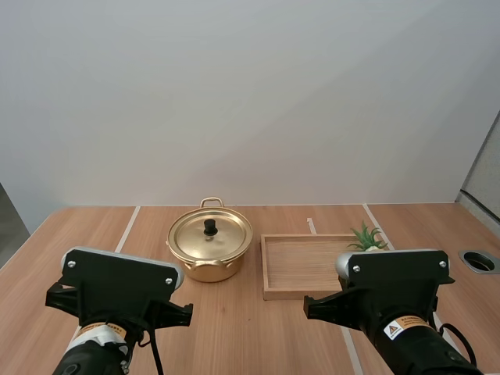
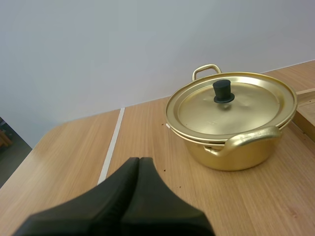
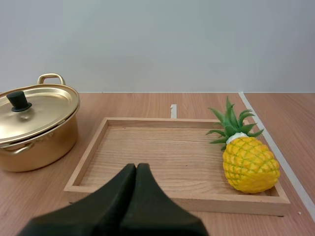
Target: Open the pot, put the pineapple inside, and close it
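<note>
Sitting shut behind a closed pot and a waiting pineapple

Left gripper [image 2: 139,160] hangs low over the table [image 1: 258,336], short of the pot, its two black fingers pressed together into one dark wedge with nothing between them. The gold pot [image 2: 231,152] stands ahead of it with the lid [image 2: 231,105] seated flat and the black knob [image 2: 223,91] upright at its centre. Its far handle rises behind the lid; the near one curves out in front. Just right of the pot, not quite touching, lies the wooden tray [image 3: 86,160]. The pineapple [image 3: 250,164] lies tilted at the tray's right end, leaves pointing away toward the wall. In the high view the right arm hides its yellow body and just the green leaves poke up. Right gripper [image 3: 136,165] is likewise closed on nothing, hovering at the tray's near rim. From above, both arms' housings cover the fingers.
</note>
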Motion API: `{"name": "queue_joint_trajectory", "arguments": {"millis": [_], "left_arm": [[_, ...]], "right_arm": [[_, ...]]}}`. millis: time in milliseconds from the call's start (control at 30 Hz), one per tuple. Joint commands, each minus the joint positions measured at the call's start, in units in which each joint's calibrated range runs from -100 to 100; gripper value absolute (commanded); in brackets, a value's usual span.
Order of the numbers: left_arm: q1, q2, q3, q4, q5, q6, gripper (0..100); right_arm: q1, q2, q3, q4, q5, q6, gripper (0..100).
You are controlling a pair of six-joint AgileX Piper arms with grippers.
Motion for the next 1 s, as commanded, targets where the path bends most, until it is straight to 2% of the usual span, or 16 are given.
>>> {"name": "queue_joint_trajectory", "arguments": {"millis": [0, 200, 267, 367, 433, 567, 767, 900, 967], "left_arm": [[-0.18, -0.4, 0.1, -0.87, -0.53, -0.39, 0], [-0.18, -0.4, 0.1, -0.98, -0.53, -0.39, 0], [-0.18, -0.4, 0.1, -1.34, -0.66, -0.39, 0], [-0.18, -0.4, 0.1, -5.61, -6.68, -0.39, 0], [-0.18, -0.4, 0.1, -5.46, -11.94, 0.28, 0], [-0.18, -0.4, 0.1, -5.46, -17.2, 7.04, 0], [-0.18, -0.4, -5.73, -6.82, -16.24, 8.9, 0], [-0.18, -0.4, -13.12, -8.16, -14.23, 8.9, 0], [-0.18, -0.4, -16.93, -8.29, -11.84, 8.8, 0]], "right_arm": [[-0.03, -0.4, 0.47, 0.11, 0.41, -0.13, 0], [-0.03, -0.4, 0.47, 1.26, 0.38, -0.13, 0], [-0.03, -0.4, 0.47, -0.1, -1.4, -0.13, 0], [-0.03, -0.4, 0.47, -3.04, -9.81, -0.13, 0], [-0.03, -0.4, 0.47, -4.01, -13.93, -0.13, 0], [-0.03, -0.4, 0.01, -5.72, -14.19, -0.13, 0], [-0.03, -0.4, -8.87, -6.09, -11.69, -0.13, 0], [-0.03, -0.4, -15.43, -13.14, -7.79, -0.24, 0], [-0.03, -0.4, -19.2, -14.07, -7.79, -0.24, 0]]}}
